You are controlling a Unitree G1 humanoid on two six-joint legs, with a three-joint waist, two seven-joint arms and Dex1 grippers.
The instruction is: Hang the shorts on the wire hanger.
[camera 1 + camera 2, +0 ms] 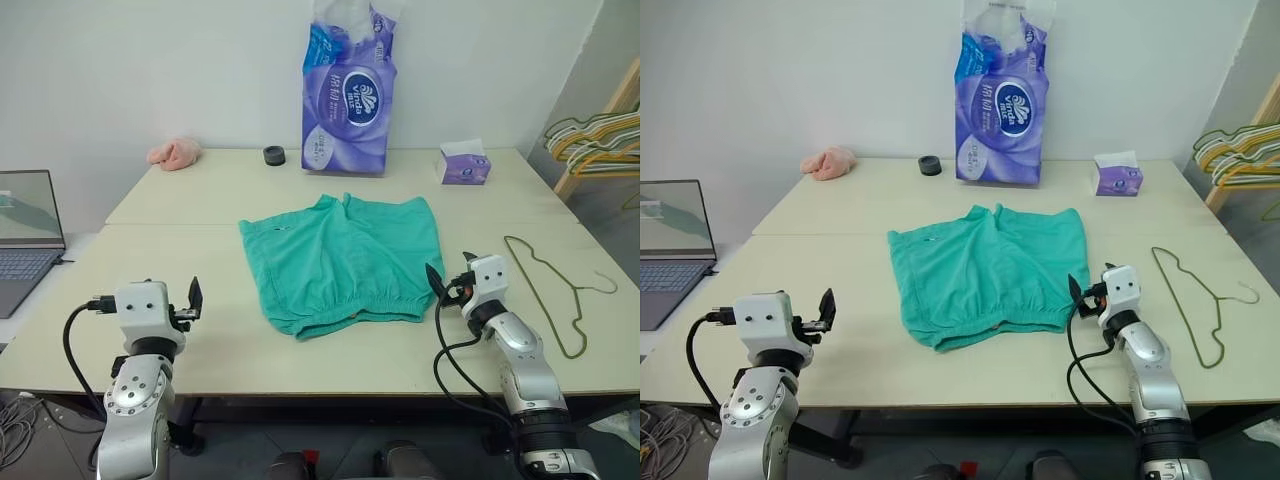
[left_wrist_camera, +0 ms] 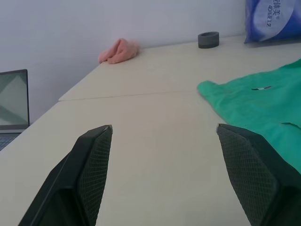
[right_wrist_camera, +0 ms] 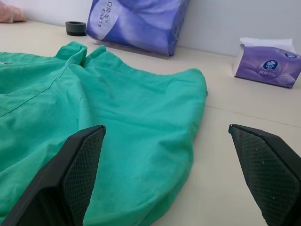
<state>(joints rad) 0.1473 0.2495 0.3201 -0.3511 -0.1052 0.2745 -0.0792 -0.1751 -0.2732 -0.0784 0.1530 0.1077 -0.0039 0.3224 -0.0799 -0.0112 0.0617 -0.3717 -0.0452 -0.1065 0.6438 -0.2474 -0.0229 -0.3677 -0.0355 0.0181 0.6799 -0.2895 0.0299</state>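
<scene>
The shorts lie flat in the middle of the counter, waistband toward me and the two legs pointing toward the wall. The wire hanger lies flat on the counter to my right, apart from the shorts, its hook turned toward the counter's right edge. My left fingers are spread wide and hold nothing, level above the bare counter to the left of the shorts. My right fingers are also spread wide and empty, just beside the right end of the waistband, between the shorts and the hanger. Along the far edge sit a pink cloth lump, a dark ring, a purple tissue pack and a tissue box.
</scene>
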